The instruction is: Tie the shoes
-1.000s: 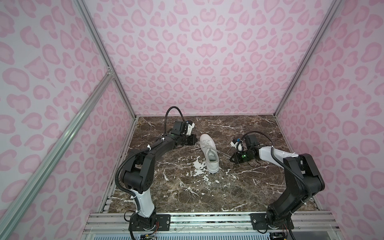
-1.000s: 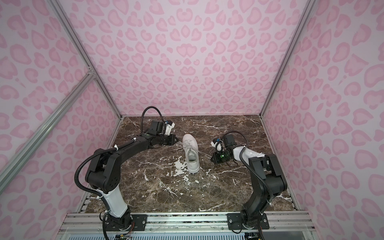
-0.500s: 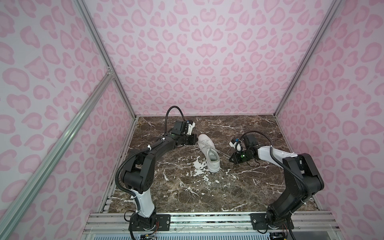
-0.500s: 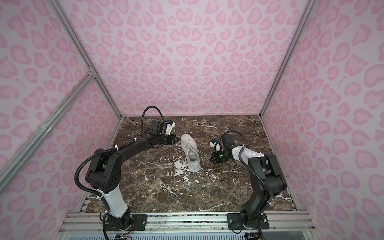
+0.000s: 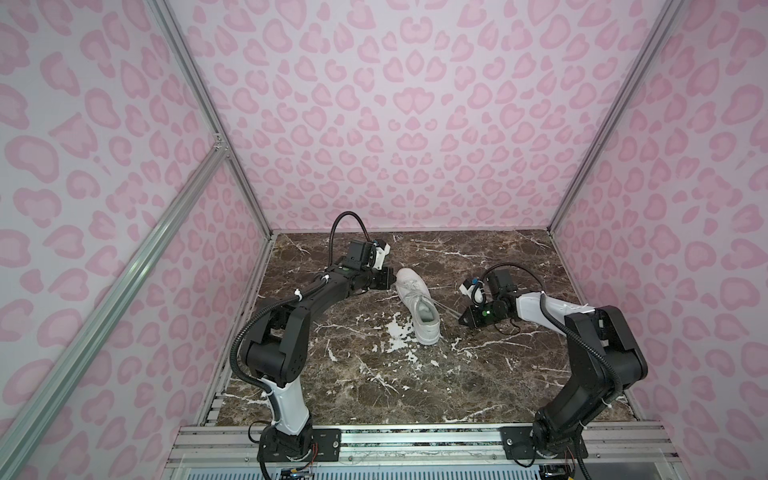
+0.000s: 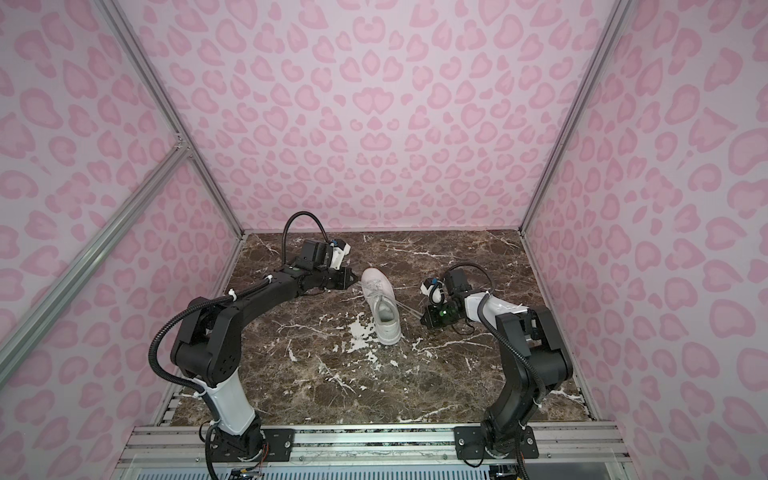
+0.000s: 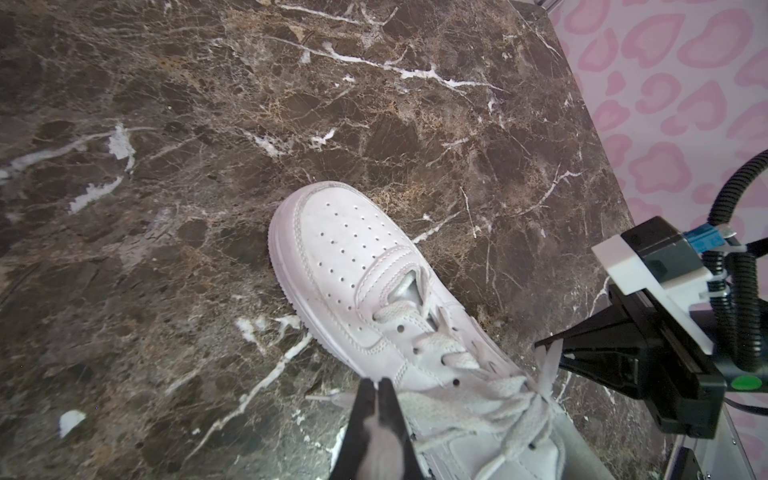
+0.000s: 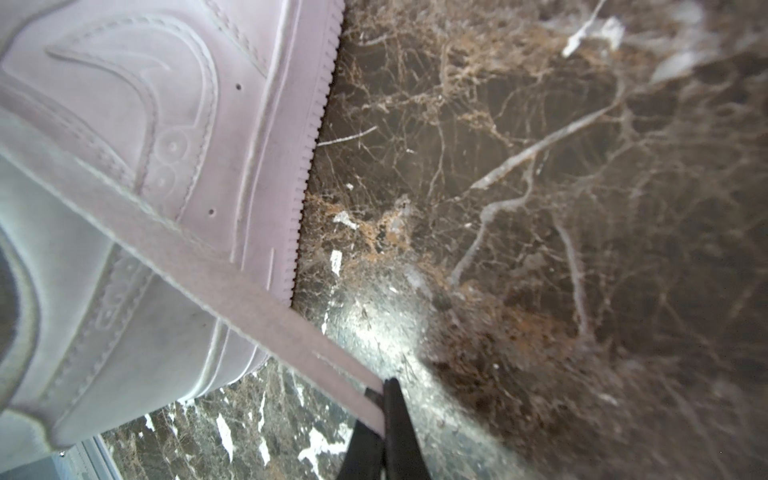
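Note:
A white sneaker (image 5: 417, 305) (image 6: 382, 305) lies on the marble floor, toe toward the back wall. My left gripper (image 5: 390, 279) (image 6: 353, 277) sits by the toe's left side. In the left wrist view this gripper (image 7: 376, 382) is shut on a flat white lace (image 7: 436, 401) near its end, beside the shoe (image 7: 345, 249). My right gripper (image 5: 460, 320) (image 6: 422, 320) is low at the shoe's right. It (image 8: 382, 388) is shut on the other lace (image 8: 232, 291), stretched taut from the shoe (image 8: 124, 104). The laces cross in a loose tangle over the tongue.
The dark brown marble floor (image 5: 415, 374) is boxed in by pink patterned walls (image 5: 395, 124) on three sides. An aluminium rail (image 5: 395, 436) carrying both arm bases runs along the front edge. The right arm's cable (image 5: 511, 328) loops above the arm.
The shoe's toe has swung slightly to the left, toward my left gripper. Both grippers stay shut and have barely moved.

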### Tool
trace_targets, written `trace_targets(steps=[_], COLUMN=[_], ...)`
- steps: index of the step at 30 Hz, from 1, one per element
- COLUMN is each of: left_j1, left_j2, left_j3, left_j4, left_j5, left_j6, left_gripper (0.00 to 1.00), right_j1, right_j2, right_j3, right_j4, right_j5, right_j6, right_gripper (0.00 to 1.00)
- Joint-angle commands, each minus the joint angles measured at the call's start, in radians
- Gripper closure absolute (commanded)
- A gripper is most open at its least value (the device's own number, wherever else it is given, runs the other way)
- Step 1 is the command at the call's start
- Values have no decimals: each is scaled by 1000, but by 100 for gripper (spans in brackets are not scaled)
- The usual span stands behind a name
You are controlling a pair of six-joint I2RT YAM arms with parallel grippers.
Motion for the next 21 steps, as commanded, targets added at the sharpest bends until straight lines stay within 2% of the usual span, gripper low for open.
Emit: trace_targets(steps=[1,16,19,21], left_j1=[17,18,-28,-47], left_j2=[-3,6,6,2], left_j3=[-4,-6,25,26], left_j4=[14,20,-5,-3], left_j5=[-56,-30,1,19], left_j6=[13,8,78,92], left_gripper=[97,97,97,97], right_j1=[-12,-18,9,38], right_j2=[0,6,-19,-50], right_j3=[-14,-9,13,38], right_j4=[-53,-66,-53,-48], right_j5=[53,49,-7,0], right_j6=[-8,-19,2,18], right_gripper=[98,99,93,87])
